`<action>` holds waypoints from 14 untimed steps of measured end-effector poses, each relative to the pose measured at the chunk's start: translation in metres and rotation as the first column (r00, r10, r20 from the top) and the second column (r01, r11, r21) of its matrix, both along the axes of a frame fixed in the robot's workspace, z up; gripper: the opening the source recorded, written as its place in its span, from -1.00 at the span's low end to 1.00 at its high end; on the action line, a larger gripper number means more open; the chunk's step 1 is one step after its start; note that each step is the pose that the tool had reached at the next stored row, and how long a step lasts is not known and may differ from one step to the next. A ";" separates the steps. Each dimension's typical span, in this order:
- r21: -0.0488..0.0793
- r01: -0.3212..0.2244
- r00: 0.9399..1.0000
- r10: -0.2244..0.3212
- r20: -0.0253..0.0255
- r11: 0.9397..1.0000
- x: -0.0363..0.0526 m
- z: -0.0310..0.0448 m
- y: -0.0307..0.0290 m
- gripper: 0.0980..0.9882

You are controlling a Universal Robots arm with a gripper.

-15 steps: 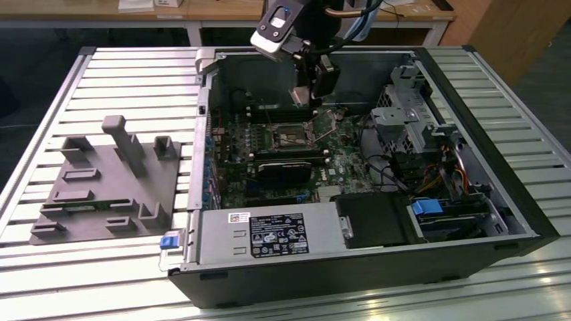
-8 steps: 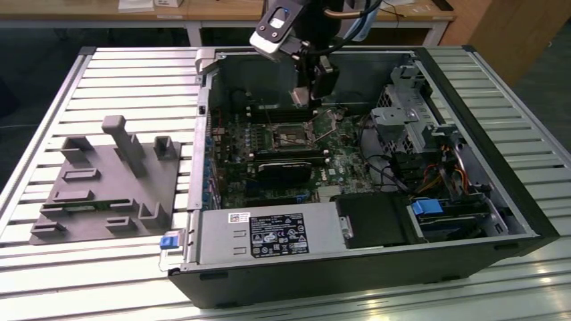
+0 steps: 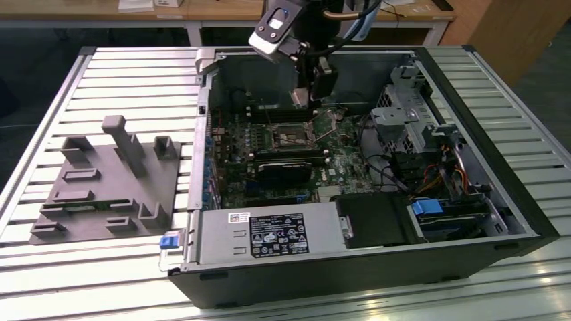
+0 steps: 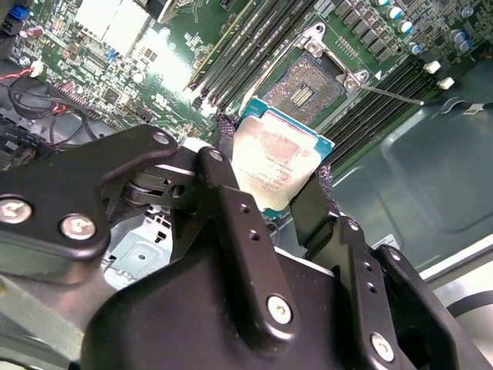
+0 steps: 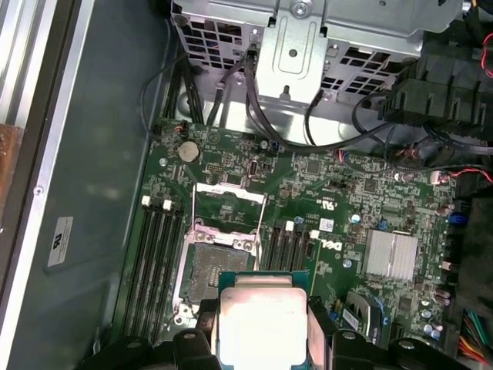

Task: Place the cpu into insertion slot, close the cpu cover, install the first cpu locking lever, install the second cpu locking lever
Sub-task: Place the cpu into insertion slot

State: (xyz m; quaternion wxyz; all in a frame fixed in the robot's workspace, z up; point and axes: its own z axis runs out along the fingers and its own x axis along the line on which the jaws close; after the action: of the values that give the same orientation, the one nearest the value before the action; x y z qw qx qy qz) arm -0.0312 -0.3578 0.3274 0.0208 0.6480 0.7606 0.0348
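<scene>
Slatted metal counter (image 3: 134, 73) carries open computer case (image 3: 295, 281), motherboard (image 3: 234, 144) exposed. cpu (image 4: 281, 158): flat square chip, silvery-grey top, green edge. Black claw (image 5: 262, 331) pinches chip by opposite edges, holding it above motherboard, near open socket (image 5: 212, 266), not touching it. cpu cover (image 5: 231, 188) flipped up beside socket. Arm (image 3: 281, 27) reaches down into case from above, claw pointing downward.

The picture's edge cuts off the cpu (image 5: 262, 320) in the first wrist view. In the second wrist view the fingers (image 4: 231, 208) hide part of its edges
</scene>
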 end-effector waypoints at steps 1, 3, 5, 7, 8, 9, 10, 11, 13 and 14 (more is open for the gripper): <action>0.000 0.003 1.000 -0.003 0.000 1.000 0.0000 -0.0002 0.0000 0.00; 0.000 0.008 1.000 -0.008 0.000 1.000 0.0000 -0.0006 0.0000 0.00; 0.000 0.013 1.000 -0.013 -0.001 1.000 0.0000 -0.0009 0.0000 0.00; 0.000 0.018 1.000 -0.018 -0.001 1.000 0.0000 -0.0014 0.0000 0.00; 0.000 0.021 1.000 -0.021 -0.001 1.000 0.0000 -0.0015 0.0000 0.00; 0.000 0.024 1.000 -0.024 -0.001 1.000 0.0000 -0.0017 0.0000 0.00; 0.000 0.027 1.000 -0.027 -0.001 1.000 0.0000 -0.0019 0.0000 0.00; 0.000 0.030 1.000 -0.030 -0.001 1.000 0.0000 -0.0021 0.0000 0.00; 0.000 0.035 0.999 -0.035 -0.002 0.999 0.0000 -0.0025 0.0000 0.00; 0.000 0.038 0.999 -0.038 -0.002 0.999 0.0000 -0.0027 0.0000 0.00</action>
State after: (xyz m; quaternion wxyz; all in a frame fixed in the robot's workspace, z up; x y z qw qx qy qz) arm -0.0312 -0.3578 0.3247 0.0207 0.6624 0.7481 0.0336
